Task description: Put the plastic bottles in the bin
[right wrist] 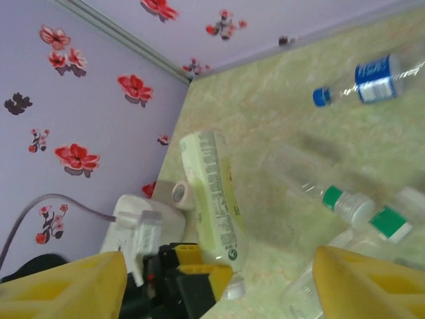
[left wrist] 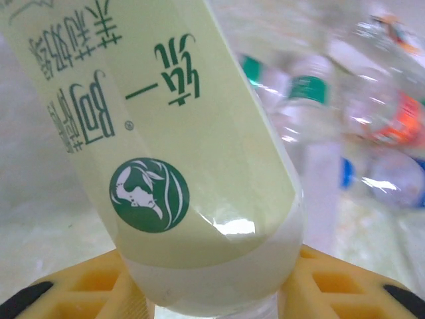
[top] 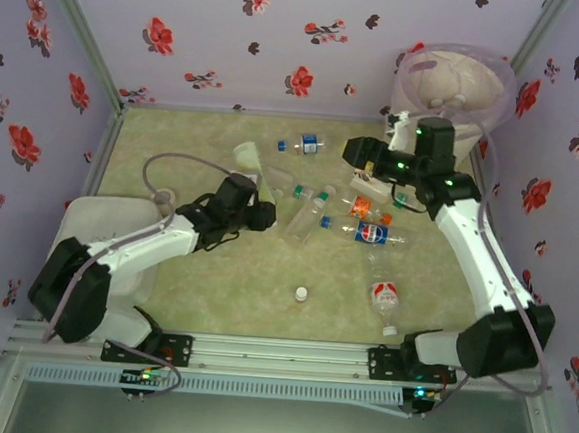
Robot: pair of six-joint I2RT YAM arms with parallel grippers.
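1. The left gripper (top: 260,212) is gripping the pale green bottle (left wrist: 199,166). Its yellow fingers (left wrist: 86,286) are pressing in on either side of the bottle's white, narrower end, drawn close around it.
2. The bottle's long axis is running straight out from between those fingers. Its broad base is pointing away from them and tilting upward, while its cap end is sitting just behind the fingertips.
3. The right gripper (top: 371,175) is holding its fingers (right wrist: 66,286) wide apart, with nothing between them.
4. Ahead of the right fingers, the green-capped clear bottles (right wrist: 332,196) are lying flat on the mat (right wrist: 279,113). They are lying side by side, slanting across the gap between the fingers.
5. Farther out from those fingertips, the blue-labelled bottle (right wrist: 375,76) is lying on its side. Its long axis is running crosswise to the fingers, and its blue cap is pointing toward the robot's left.
6. The bin (top: 500,93) is standing upright behind the right gripper's wrist, on the side away from its fingertips, with its mouth facing up.
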